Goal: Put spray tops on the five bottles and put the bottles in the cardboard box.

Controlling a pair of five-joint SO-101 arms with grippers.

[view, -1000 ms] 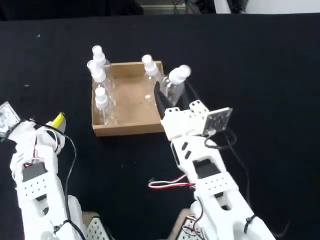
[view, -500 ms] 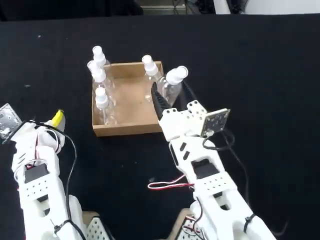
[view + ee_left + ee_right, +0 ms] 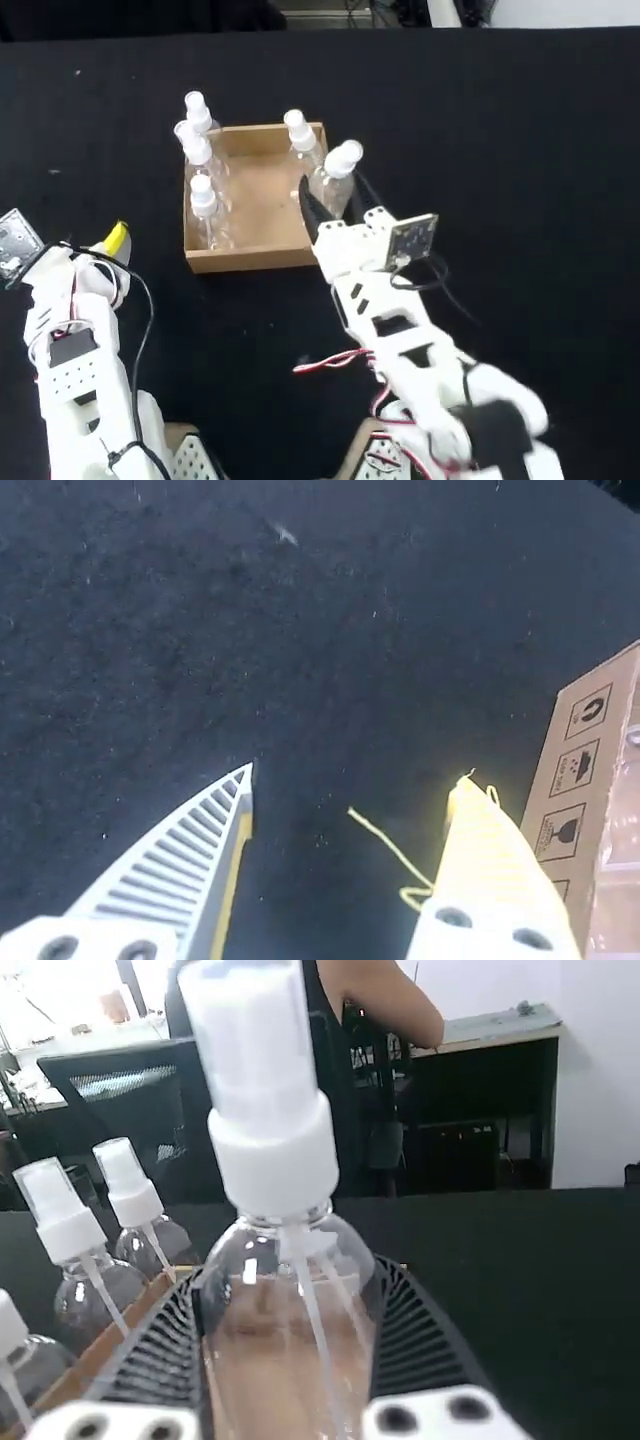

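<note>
Four capped bottles (image 3: 203,197) beside held bottle (image 3: 338,168)

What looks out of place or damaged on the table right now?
Only one small thing: a loose yellow thread curls off the yellow side of the left gripper, as if frayed. The other bottles stand capped in the box, and the right gripper holds the fifth bottle at the box's right wall.
</note>
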